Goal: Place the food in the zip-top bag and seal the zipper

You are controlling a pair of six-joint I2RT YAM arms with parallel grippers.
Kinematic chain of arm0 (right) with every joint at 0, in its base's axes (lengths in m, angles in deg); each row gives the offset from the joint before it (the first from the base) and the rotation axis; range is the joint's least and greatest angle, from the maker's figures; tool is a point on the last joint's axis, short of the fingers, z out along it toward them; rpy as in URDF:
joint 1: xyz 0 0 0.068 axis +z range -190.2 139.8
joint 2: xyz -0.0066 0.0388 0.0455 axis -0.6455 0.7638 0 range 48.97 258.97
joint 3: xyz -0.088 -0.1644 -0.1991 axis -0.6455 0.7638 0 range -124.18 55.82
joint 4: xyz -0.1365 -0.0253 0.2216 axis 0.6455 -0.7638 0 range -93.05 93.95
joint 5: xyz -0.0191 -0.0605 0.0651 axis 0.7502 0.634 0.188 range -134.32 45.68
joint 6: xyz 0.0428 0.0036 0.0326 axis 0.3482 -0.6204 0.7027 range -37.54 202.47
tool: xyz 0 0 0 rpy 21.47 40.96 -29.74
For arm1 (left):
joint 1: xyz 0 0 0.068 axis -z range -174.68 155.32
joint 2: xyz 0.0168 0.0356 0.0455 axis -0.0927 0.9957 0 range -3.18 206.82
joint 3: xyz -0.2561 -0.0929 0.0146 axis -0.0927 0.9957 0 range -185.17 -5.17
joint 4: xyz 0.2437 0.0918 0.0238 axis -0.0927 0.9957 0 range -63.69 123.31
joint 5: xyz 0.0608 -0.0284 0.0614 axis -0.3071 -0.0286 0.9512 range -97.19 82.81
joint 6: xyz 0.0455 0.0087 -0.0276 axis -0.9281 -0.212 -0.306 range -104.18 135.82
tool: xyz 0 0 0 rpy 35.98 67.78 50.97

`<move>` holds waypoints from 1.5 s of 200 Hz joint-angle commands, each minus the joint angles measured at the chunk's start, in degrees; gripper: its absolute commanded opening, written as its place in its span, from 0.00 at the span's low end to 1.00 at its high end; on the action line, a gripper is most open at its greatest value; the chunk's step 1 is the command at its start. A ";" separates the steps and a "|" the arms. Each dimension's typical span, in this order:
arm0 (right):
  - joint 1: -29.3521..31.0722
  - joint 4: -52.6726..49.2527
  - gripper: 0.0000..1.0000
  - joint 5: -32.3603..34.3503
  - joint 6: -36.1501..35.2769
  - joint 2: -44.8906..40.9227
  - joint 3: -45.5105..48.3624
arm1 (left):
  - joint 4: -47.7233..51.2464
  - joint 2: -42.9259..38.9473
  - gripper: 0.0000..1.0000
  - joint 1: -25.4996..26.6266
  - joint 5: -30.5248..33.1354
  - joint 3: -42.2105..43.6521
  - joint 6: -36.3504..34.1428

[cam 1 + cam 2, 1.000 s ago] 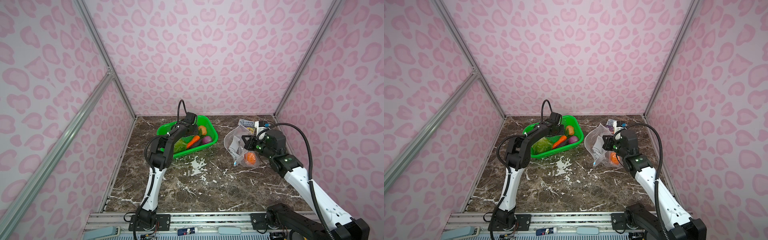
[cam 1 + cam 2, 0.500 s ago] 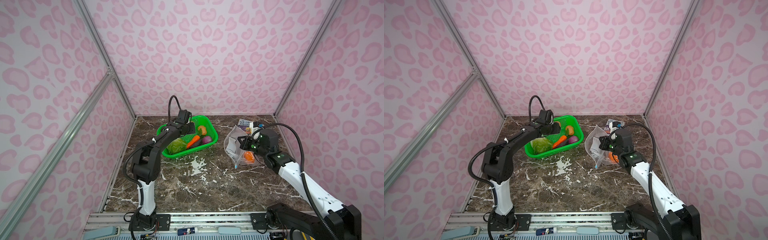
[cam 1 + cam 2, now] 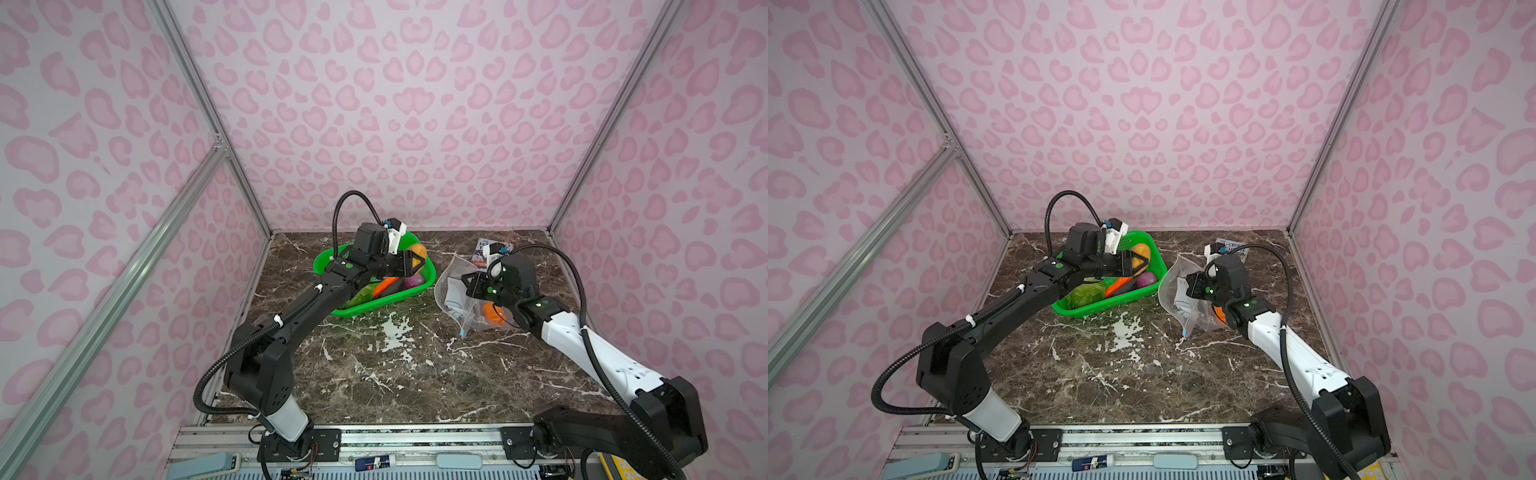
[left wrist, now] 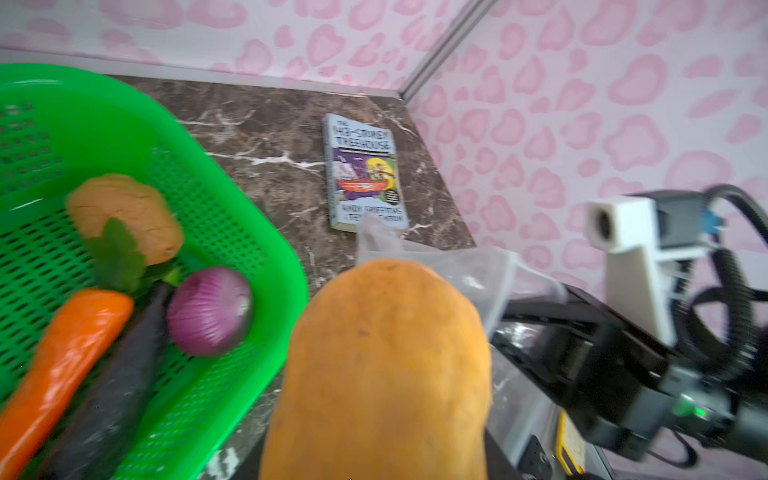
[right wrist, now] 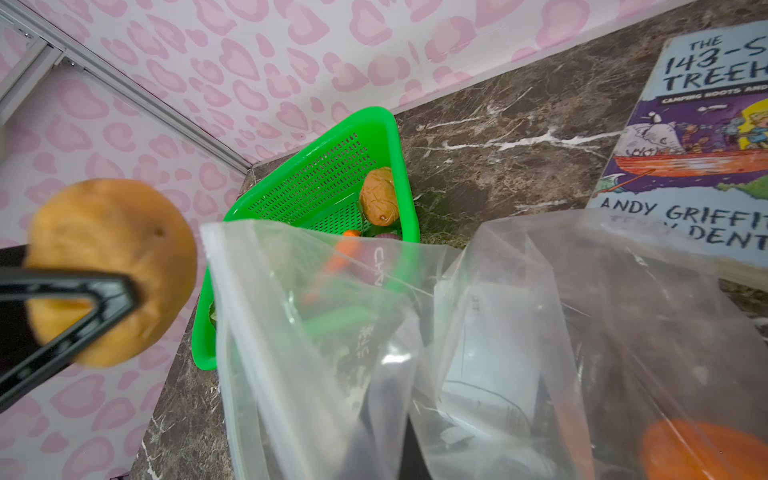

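My L claw (image 3: 417, 262) clamps a tan potato (image 4: 382, 365), held above the green basket's (image 3: 376, 304) right edge, mid-frame in both top views. R claw (image 3: 468, 285) is pinched tight on the zip-top bag's (image 5: 316, 332) mouth edge, right of centre, w/ the pumpkin (image 3: 493, 314) inside. There's a narrow bare gap btw basket & bag. The marble table (image 3: 395, 374) has open room in the lower frame.
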 commanded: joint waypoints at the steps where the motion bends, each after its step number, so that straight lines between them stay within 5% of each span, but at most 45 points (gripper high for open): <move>1: 0.19 1.30 0.00 -0.16 0.55 0.90 -0.84 | -4.16 -2.42 0.45 2.86 -2.84 -0.04 1.18; 94: 0.23 1.37 0.00 3.05 3.94 -3.52 -0.71 | -20.65 -4.55 0.45 12.13 9.12 9.47 11.79; 143: 0.19 0.90 0.00 2.45 4.12 -5.91 -0.24 | -16.69 1.31 0.45 14.32 8.97 4.92 10.99; 248: 1.11 -0.62 0.00 5.35 2.86 -6.41 3.70 | -2.12 10.07 0.49 15.71 20.05 0.49 7.92; 300: 2.56 0.40 0.00 5.35 2.93 -3.76 3.07 | 0.35 12.60 0.51 15.72 18.33 -0.92 7.47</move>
